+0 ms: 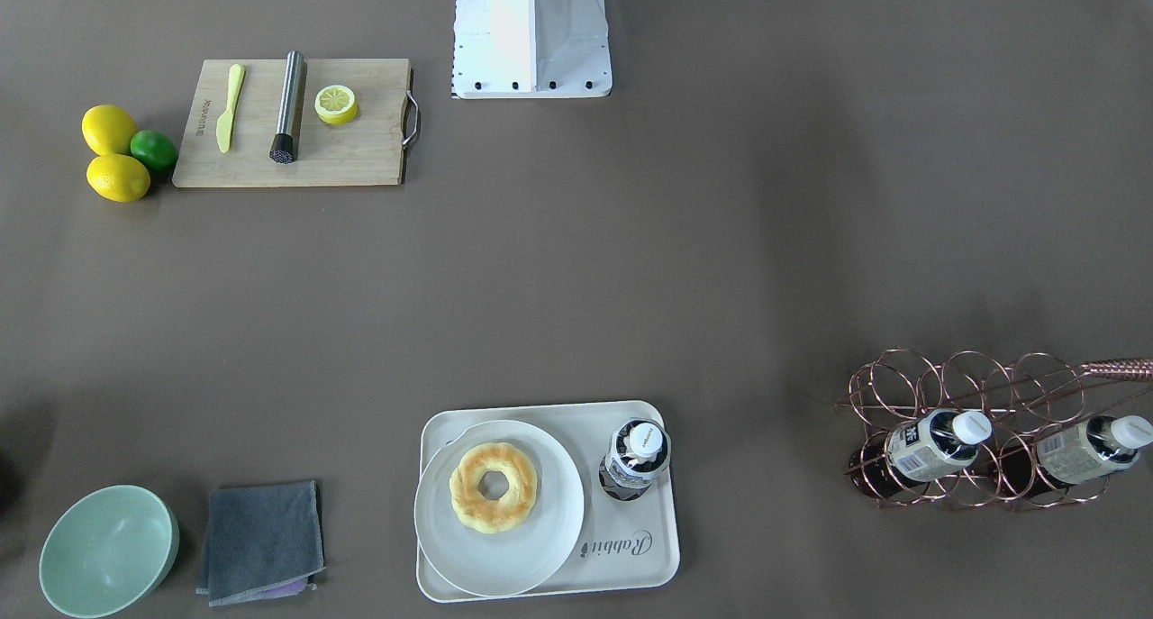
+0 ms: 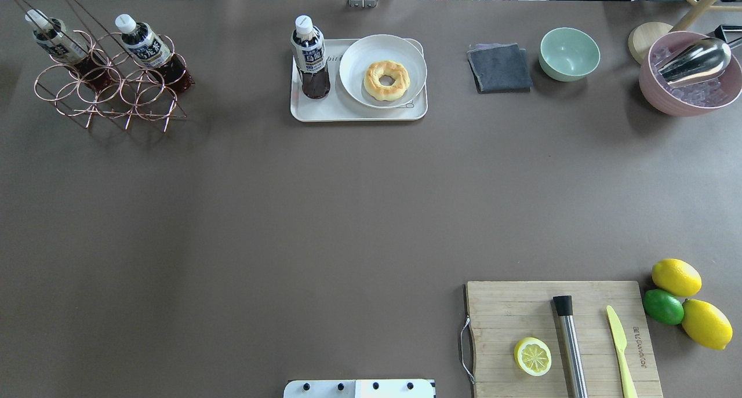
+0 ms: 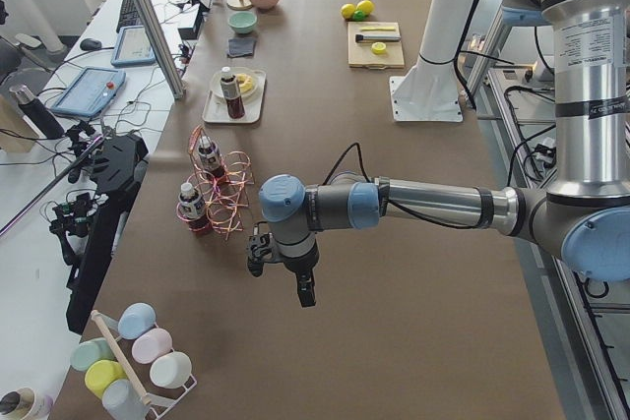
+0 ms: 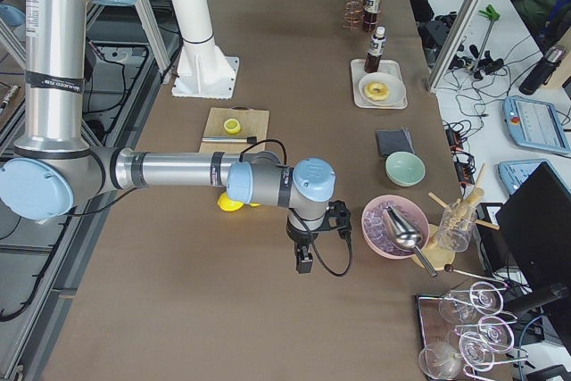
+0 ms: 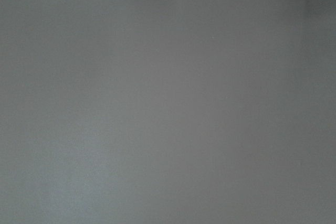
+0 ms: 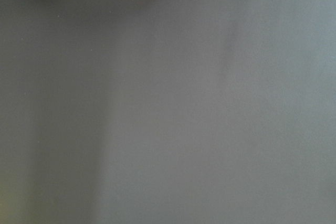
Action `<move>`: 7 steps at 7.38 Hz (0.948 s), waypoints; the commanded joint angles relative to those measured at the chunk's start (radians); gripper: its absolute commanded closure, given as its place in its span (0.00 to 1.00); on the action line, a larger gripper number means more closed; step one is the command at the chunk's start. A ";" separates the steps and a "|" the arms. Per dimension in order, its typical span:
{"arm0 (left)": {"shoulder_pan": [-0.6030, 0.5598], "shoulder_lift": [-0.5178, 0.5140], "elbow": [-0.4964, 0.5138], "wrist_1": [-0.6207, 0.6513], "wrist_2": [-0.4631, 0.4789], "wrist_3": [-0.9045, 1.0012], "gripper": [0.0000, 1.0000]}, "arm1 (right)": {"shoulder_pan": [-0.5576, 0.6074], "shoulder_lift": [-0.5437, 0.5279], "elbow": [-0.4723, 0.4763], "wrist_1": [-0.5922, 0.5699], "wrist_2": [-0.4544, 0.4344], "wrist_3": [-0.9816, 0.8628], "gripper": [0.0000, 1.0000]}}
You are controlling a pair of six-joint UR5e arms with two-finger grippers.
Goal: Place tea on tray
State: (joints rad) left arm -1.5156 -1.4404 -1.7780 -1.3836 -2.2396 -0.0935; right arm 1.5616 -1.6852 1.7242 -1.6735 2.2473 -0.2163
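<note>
One tea bottle (image 1: 636, 457) stands upright on the off-white tray (image 1: 630, 567), beside the round plate; it also shows in the overhead view (image 2: 311, 56) on the tray (image 2: 348, 113). Two alike bottles (image 2: 145, 42) (image 2: 49, 36) stand in the copper wire rack (image 2: 110, 94). My left gripper (image 3: 305, 292) hangs over bare table near the rack, seen only in the exterior left view; I cannot tell if it is open. My right gripper (image 4: 304, 263) hangs over bare table near the pink bowl, seen only in the exterior right view; I cannot tell its state. Both wrist views show only table surface.
A doughnut (image 2: 386, 80) lies on the white plate (image 2: 359, 62) on the tray. A grey cloth (image 2: 499, 68), green bowl (image 2: 569, 53) and pink ice bowl (image 2: 690, 79) stand along the far edge. A cutting board (image 2: 510, 305) with lemon half, muddler and knife is near right, lemons (image 2: 676, 277) beside it.
</note>
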 commanded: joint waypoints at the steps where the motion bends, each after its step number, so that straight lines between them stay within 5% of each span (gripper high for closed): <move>1: 0.000 0.000 0.000 0.000 0.000 0.001 0.02 | 0.000 -0.001 0.000 0.001 0.000 0.000 0.00; 7: 0.000 -0.003 0.002 -0.003 -0.003 0.003 0.02 | 0.000 -0.001 0.000 0.001 0.000 0.000 0.00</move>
State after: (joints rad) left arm -1.5150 -1.4424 -1.7768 -1.3838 -2.2332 -0.0908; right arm 1.5616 -1.6867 1.7242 -1.6721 2.2473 -0.2163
